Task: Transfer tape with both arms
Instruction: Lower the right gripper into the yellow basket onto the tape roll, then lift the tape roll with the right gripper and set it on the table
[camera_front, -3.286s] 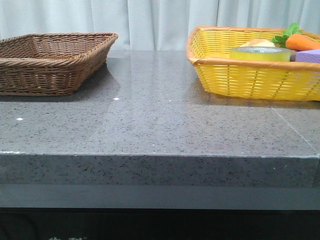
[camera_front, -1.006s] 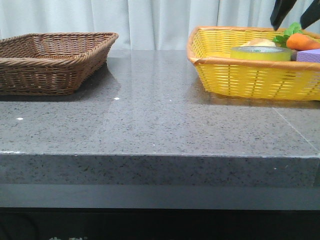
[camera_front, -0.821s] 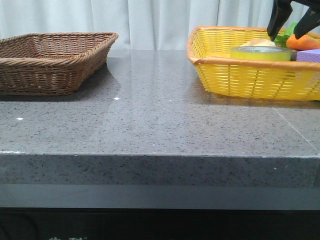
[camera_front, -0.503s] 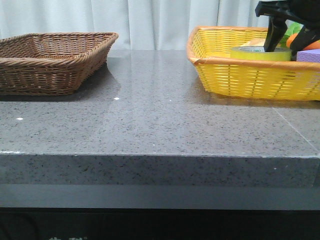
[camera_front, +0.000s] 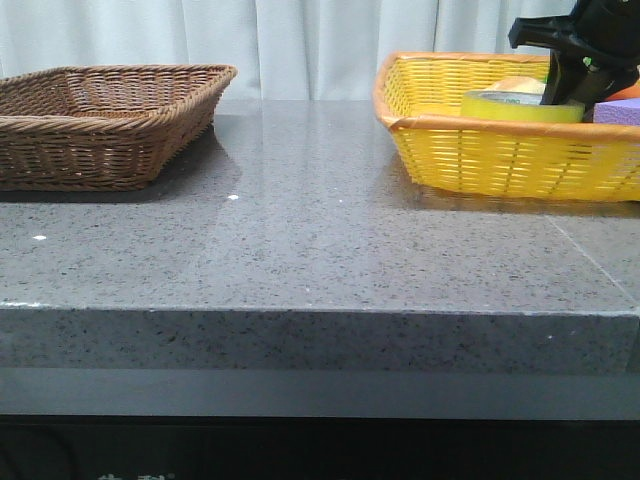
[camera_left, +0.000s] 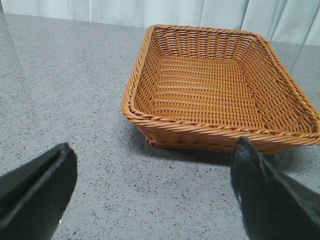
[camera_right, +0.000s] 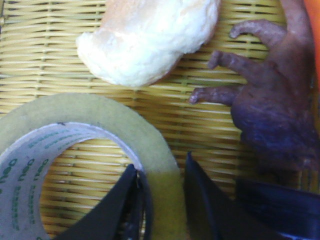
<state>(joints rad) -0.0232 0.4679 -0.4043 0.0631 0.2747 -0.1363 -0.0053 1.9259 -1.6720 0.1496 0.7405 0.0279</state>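
Inside the yellow basket (camera_front: 470, 150), the right gripper (camera_right: 162, 200) straddles the wall of the tape (camera_right: 90, 125), one jaw inside the core, one outside, now clamped on it. Pale bread (camera_right: 150, 35) lies just beyond. The left gripper (camera_left: 150, 195) hangs wide before the brown basket (camera_left: 220, 130). A shallow grip could let the roll slip during lifting.

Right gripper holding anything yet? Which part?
The right gripper straddles the wall of the translucent yellow tape roll, one finger inside the core, one outside. It is clamped.
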